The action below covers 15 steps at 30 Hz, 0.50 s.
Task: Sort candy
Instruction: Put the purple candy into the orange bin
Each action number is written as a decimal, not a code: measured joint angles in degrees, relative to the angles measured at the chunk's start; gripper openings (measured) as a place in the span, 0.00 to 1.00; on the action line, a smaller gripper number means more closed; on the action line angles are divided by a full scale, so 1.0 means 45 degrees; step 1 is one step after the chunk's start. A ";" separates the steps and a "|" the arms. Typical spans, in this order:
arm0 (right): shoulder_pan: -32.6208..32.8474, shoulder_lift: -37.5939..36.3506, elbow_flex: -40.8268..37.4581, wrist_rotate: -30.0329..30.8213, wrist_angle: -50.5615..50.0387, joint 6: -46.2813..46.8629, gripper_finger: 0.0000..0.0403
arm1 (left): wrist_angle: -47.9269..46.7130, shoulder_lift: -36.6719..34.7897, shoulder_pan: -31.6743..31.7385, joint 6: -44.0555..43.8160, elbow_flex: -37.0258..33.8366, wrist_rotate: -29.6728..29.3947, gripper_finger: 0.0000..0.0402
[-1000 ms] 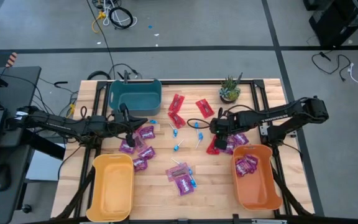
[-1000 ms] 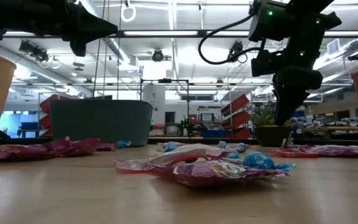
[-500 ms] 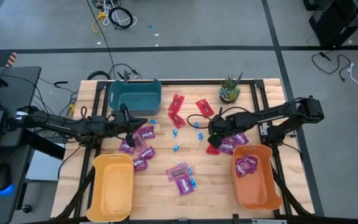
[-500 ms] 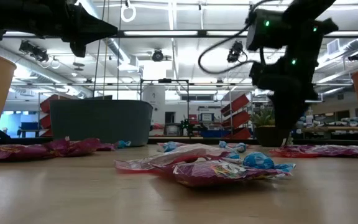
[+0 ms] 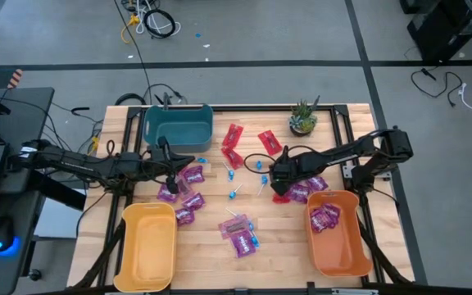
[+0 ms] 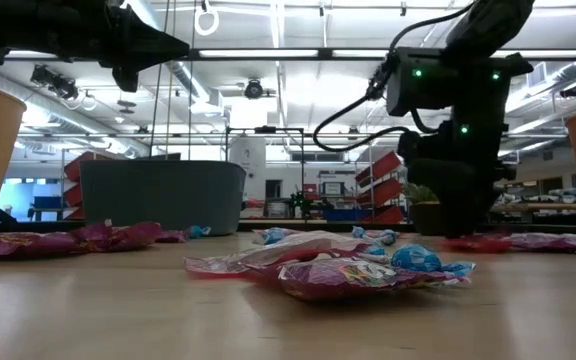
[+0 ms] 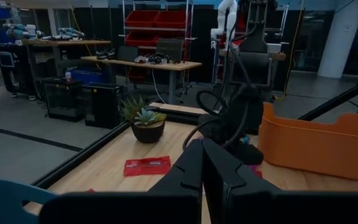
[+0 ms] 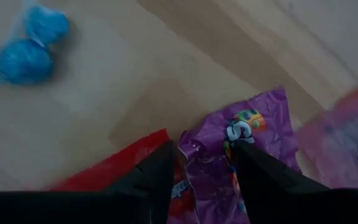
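Candy scattered across the wooden table (image 5: 285, 246). Purple packet (image 8: 241, 149) lying flat on the wood, lapping over a red packet (image 8: 123, 165), with a blue lollipop (image 8: 27, 53) close by. Right gripper (image 5: 279, 182) down over that purple packet, fingers (image 8: 154, 177) spread, one either side of its edge, nothing pinched between them. More purple packets (image 5: 311, 187) just at 3 o'clock of that gripper. Loose blue lollipops (image 5: 234, 193) at table centre. Two red packets (image 5: 233, 139) toward 12 o'clock from centre, a third (image 5: 270, 142) beside them. Cluster of purple packets (image 5: 188, 187) at 9 o'clock from centre; mixed pile (image 5: 239, 232) of purple and blue at 6 o'clock.

Orange bin (image 5: 338, 232) at 4 o'clock, several purple packets (image 5: 324, 216) lying inside. Yellow bin (image 5: 145, 246) at 8 o'clock. Teal bin (image 5: 177, 124) at 11 o'clock. Potted plant (image 5: 303, 118) at 1 o'clock near the table's far edge.

Left gripper (image 5: 173, 166) held above the table beside the 9 o'clock purple cluster, fingers (image 7: 191, 171) pressed together, carrying nothing.
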 joint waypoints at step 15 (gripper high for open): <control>-0.0009 0.0041 0.0000 -0.0195 0.1415 -0.0688 0.09 | 0.0003 0.0000 0.0000 -0.0005 0.0000 -0.0002 0.01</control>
